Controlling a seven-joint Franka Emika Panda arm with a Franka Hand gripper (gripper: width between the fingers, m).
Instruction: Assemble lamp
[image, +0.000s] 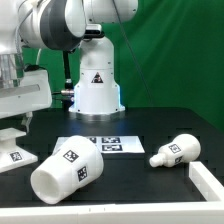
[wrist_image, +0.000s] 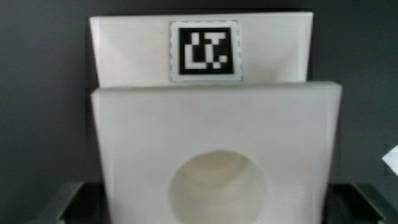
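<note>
much bare table (image: 126, 172) between shade (image: 65, 168) and bulb (image: 172, 152).

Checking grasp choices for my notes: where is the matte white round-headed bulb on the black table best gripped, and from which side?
Probably from straight above, jaws closing across the narrower neck of the matte white round-headed bulb. It lies on its side with nothing touching it, and the neck looks less likely to slip than the rounded head.

On my black worktop (image: 130, 178), seen in the exterior view, the marker board (image: 110, 143) lies flat at the middle. The shade (image: 65, 170) lies on its side at 7 o'clock and the bulb (image: 172, 151) at 4. The base (image: 12, 152), half cropped at 9, seems to rest there.
</note>
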